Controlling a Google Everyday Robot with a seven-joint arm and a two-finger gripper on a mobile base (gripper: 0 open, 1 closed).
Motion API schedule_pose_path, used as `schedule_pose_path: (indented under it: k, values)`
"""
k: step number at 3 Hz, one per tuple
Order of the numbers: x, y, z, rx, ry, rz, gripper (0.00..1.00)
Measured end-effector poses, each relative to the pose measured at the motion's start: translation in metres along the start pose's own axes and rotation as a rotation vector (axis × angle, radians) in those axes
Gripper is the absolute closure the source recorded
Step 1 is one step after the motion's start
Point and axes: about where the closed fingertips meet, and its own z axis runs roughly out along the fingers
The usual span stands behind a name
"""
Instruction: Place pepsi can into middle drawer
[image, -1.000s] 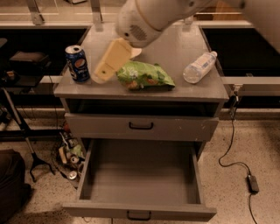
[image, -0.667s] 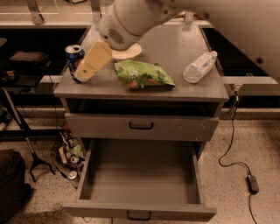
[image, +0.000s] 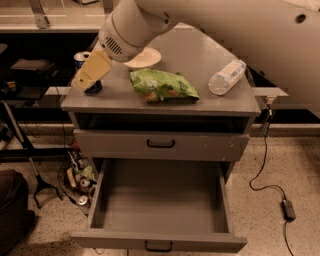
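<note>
The pepsi can (image: 81, 56) stands upright at the left edge of the grey cabinet top (image: 200, 50). Only its silver top and a strip of blue near its base show. My gripper (image: 91, 74), tan-tipped on a white arm, is in the air, higher than the can's top, and covers most of its body. The middle drawer (image: 160, 200) is pulled out wide open at the bottom of the cabinet, well below the can, with nothing in it. Its front panel (image: 159, 241) with a black handle faces me.
A green chip bag (image: 162, 86) lies mid-top, a white bowl (image: 144, 59) sits behind it, and a clear plastic bottle (image: 226, 76) lies at the right. A shut drawer front (image: 160, 145) sits above the open drawer. Clutter (image: 77, 180) lies on the floor at left, and a cable (image: 287, 209) at right.
My gripper has moved left and down in the air above the cabinet top, from beside the chip bag to the pepsi can, which it now mostly covers. The can has not moved.
</note>
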Motion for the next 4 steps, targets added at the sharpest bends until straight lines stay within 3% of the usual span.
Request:
schedule_pose_path:
  k: [2, 4]
  values:
    - [0.002, 0.001, 0.010, 0.009, -0.004, 0.029, 0.00]
    - [-0.010, -0.002, 0.062, 0.034, -0.041, 0.079, 0.00]
